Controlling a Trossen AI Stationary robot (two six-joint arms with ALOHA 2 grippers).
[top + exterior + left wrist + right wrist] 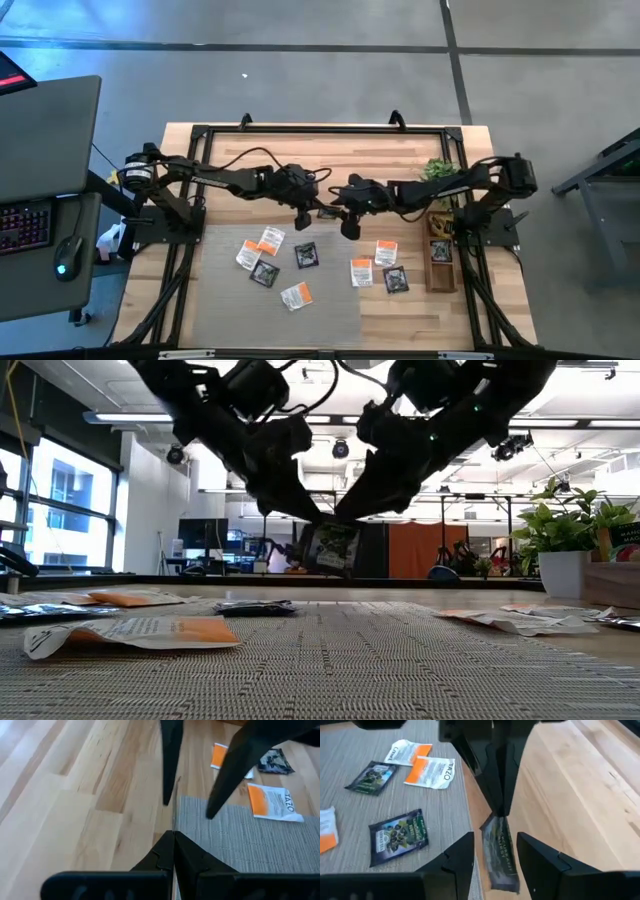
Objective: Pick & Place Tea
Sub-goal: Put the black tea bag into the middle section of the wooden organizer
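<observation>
While both arms are meeting in mid-air over the far edge of the grey mat (pixel 215 300), the risky bit is looking like the handover itself. The left gripper (pixel 501 807) is pinching just the top edge of a dark sachet (pixel 499 850), so if that thin hold slips, I reckon the packet is dropping onto the bare table (pixel 270 150) just off the mat. It's also dangling loose, so it could swing or twist and catch a finger on the way down. The left gripper is clamped fully closed on that sachet. The right gripper (pixel 495 852) is partly open and closing, one finger either side of the hanging packet, and I'm not seeing it touching it. The other tea sachets (pixel 272 240) are lying scattered flat across the mat nearer to us, with a few off to the right by the wooden tray (pixel 440 262) and the potted plant (pixel 566 550).
</observation>
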